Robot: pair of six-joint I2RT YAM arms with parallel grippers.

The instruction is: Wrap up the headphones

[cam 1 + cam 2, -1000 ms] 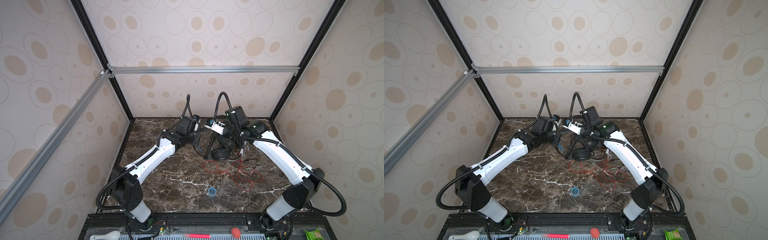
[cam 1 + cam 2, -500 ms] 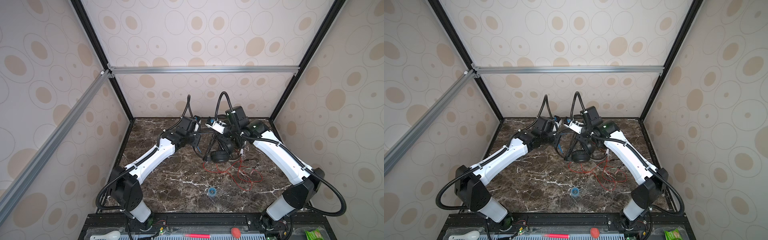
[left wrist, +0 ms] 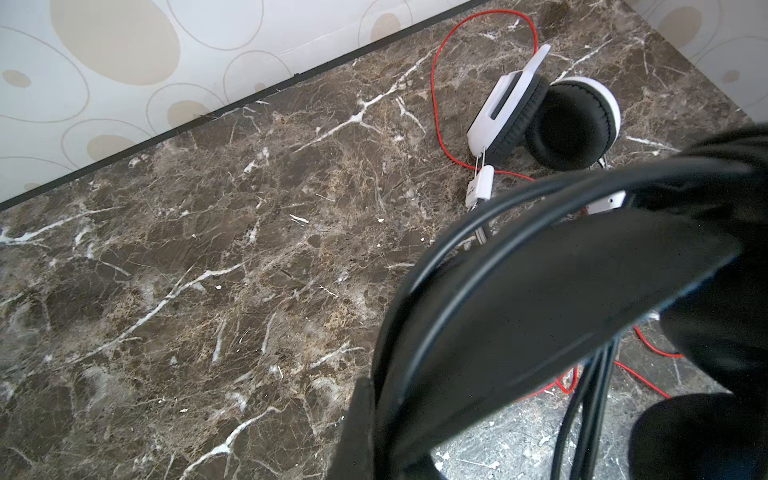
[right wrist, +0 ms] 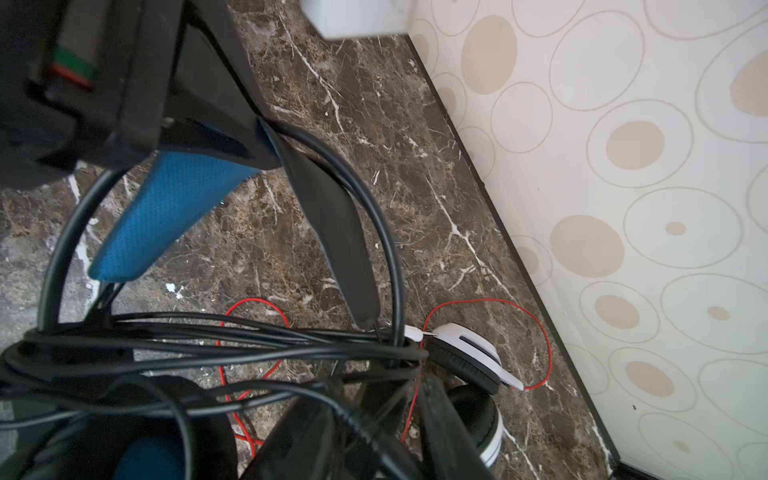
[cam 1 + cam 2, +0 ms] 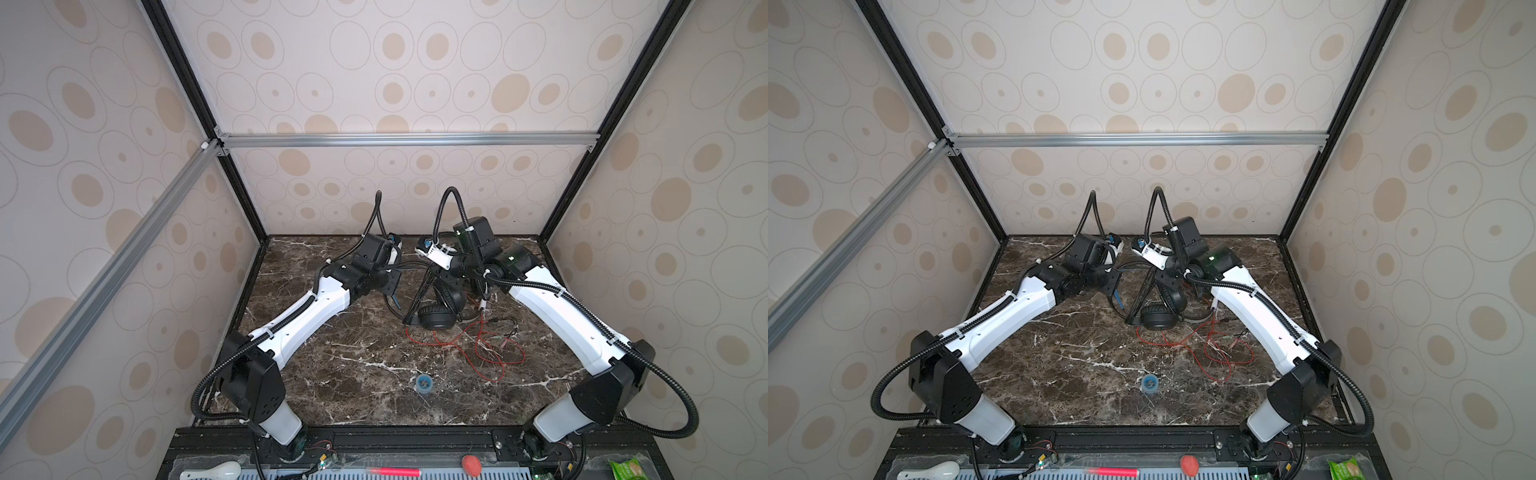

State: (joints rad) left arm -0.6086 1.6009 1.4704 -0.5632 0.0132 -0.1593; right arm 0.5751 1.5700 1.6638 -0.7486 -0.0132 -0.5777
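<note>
The black headphones stand near the back middle of the table in both top views, ear cups down. Their headband has a blue inner pad. My left gripper is shut on that headband and holds it up. The thin black cord runs in several turns across the band. My right gripper is open just above the ear cups, and the cord passes loosely between its fingers. The white headphones with black pads lie behind, toward the back wall. Their red cord sprawls on the table.
A small blue ring lies on the marble table toward the front. The back wall is close behind the white headphones. A white spoon, a red marker, a red ball and a green packet sit on the front ledge.
My right gripper's fingers have parted around the black cord. The black headphones have sunk slightly toward the table. Both arms have hardly moved.
</note>
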